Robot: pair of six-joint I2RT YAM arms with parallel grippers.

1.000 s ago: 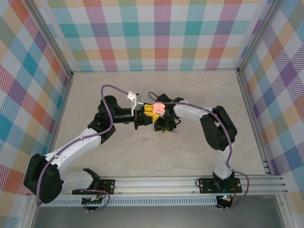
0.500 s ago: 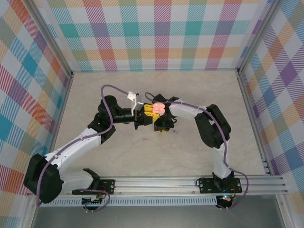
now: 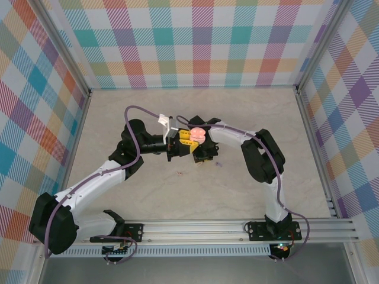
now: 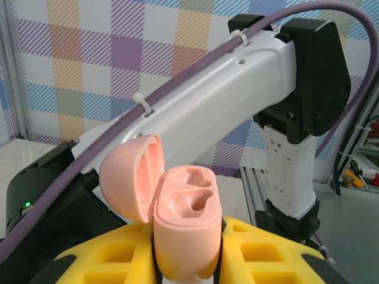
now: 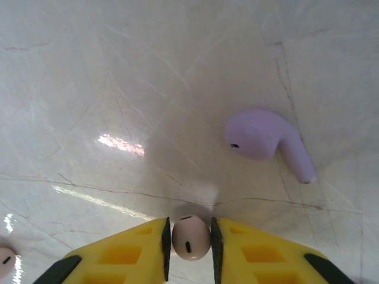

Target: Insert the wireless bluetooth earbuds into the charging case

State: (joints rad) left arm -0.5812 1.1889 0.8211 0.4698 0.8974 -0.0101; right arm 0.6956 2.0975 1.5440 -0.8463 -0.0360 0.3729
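My left gripper [image 4: 186, 263] is shut on the pink charging case [image 4: 185, 236], held upright with its lid [image 4: 131, 177] swung open to the left and both wells empty. From above, the case [image 3: 198, 135] sits at mid-table. Just in front of it my right gripper [image 3: 203, 157] is down at the tabletop. In the right wrist view that gripper [image 5: 189, 244] is shut on a pale pink earbud [image 5: 190, 232] pinched between its yellow fingers. A lilac earbud [image 5: 266, 139] lies loose on the table beyond it. Another pale pink earbud [image 5: 5, 261] peeks in at the lower left edge.
The right arm's white link [image 4: 237, 100] passes close behind the open case. From above, the lilac earbud [image 3: 218, 164] lies right of the right gripper and a small pinkish bit [image 3: 179, 173] lies left of it. Metal rails [image 3: 237, 228] run along the near edge, with checked walls around.
The right gripper's jaws have closed onto the pale pink earbud at the tabletop, and the right arm's elbow has shifted left. The left arm and case have not moved.
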